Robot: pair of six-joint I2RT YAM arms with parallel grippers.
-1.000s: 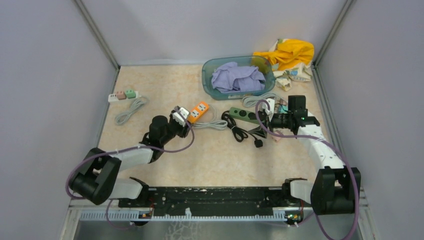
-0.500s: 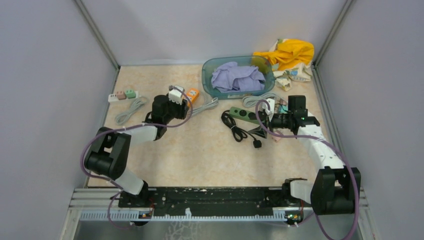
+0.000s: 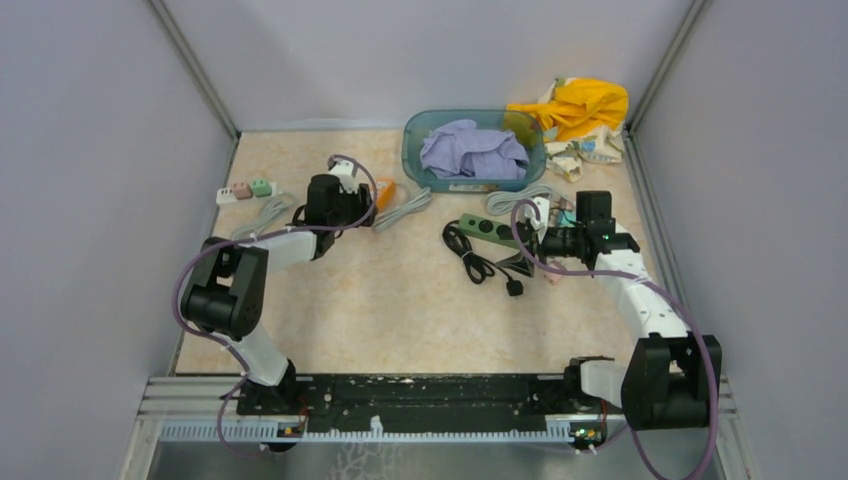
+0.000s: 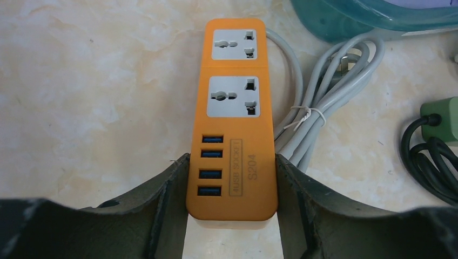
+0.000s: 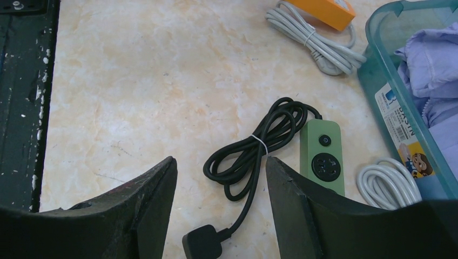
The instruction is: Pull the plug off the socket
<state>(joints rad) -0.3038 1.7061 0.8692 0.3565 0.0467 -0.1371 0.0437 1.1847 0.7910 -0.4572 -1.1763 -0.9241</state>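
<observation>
An orange socket strip (image 4: 232,108) lies flat on the table, and my left gripper (image 4: 232,162) is opening around its near end, a finger on each side. Both of its sockets are empty. From above, the strip (image 3: 385,190) peeks out past the left gripper (image 3: 350,190) just to its right. The black plug (image 5: 201,244) lies loose on the table on its coiled black cord (image 5: 259,151), which runs to a green strip (image 5: 323,156). My right gripper (image 5: 220,162) hangs open above the plug and cord, holding nothing. In the top view the plug (image 3: 516,288) is well apart from the orange strip.
A bundled grey cable (image 4: 318,102) lies right of the orange strip. A teal basin (image 3: 410,150) with purple cloth stands at the back, yellow cloth (image 3: 580,105) beside it. A small pink-and-green strip (image 3: 248,189) with grey cable sits far left. A white cable coil (image 5: 386,183) lies by the green strip.
My left arm has swung toward the back left, taking the orange strip away from the middle of the table. The right arm, plug and green strip have not moved.
</observation>
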